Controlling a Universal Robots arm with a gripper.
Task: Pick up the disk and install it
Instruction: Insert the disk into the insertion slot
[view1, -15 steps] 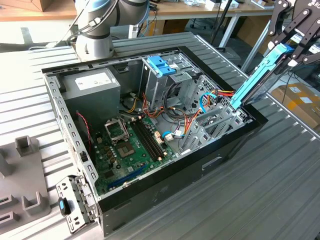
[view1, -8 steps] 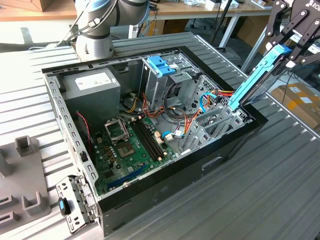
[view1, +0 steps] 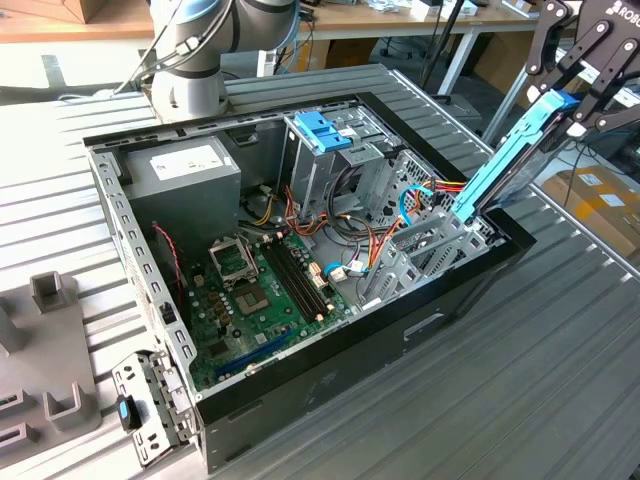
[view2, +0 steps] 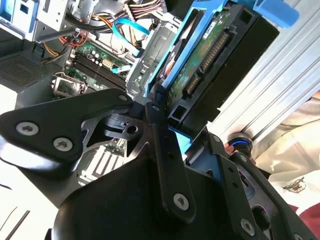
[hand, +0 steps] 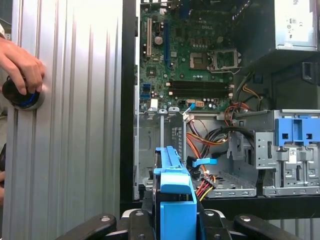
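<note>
Exterior view: black fingers (view1: 598, 88) clamped on the tilted silver, blue-railed disk (view1: 505, 165); best keep its rails square to the grey metal bay (view1: 425, 250) below them.

Open computer case (view1: 400, 340) on ribbed table (view1: 520, 400) — motherboard (view1: 260, 300), grey power supply (view1: 190, 175) inside

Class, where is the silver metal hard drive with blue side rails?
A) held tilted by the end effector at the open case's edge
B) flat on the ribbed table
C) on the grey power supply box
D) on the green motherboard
A: the black end effector grips the silver metal hard drive, tilted at the open black computer case's edge.
</note>
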